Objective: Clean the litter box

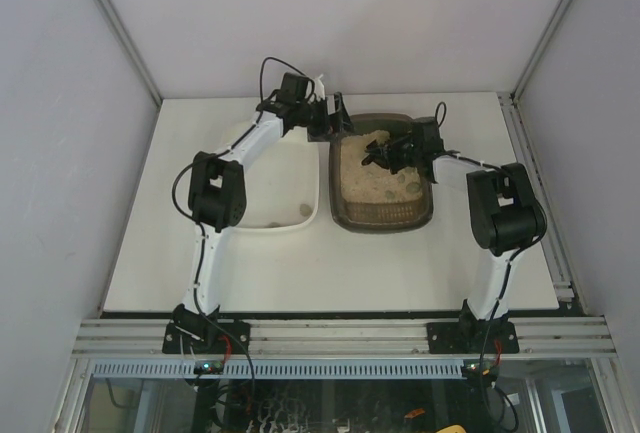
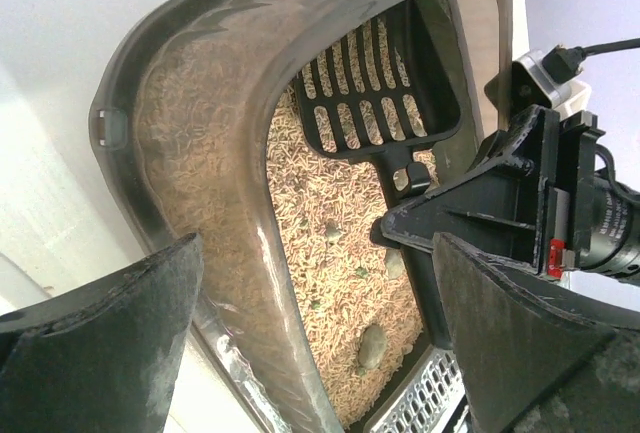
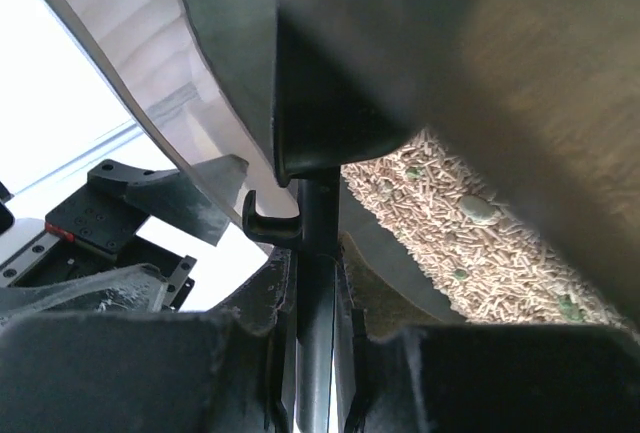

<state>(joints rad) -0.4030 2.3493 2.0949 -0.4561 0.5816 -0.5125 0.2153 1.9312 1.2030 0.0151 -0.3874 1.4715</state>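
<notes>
1. The desk (image 1: 440, 263) carries two trays just beside each other. The litter box (image 1: 337, 203) sits before my right arm and a white tray (image 1: 280, 188) before my left.
2. The litter box holds beige pellet litter (image 2: 330, 283). I judge the step in hand to be scooping, with most of it not yet done.
3. The white tray is nearly bare, with a clump or two near its front corner.
4. My left gripper (image 1: 330, 121) is spread at the box's far-left corner, with the side wall between its fingers, unclamped.
5. My right gripper (image 1: 392, 156) pinches the handle of a black slotted scoop (image 2: 375, 93), whose blade is at the box's far end.
6. Grey-green clumps (image 2: 372, 346) lie in the litter. The next move calls for sliding the blade under one, sifting, then carrying it level to the white tray.
</notes>
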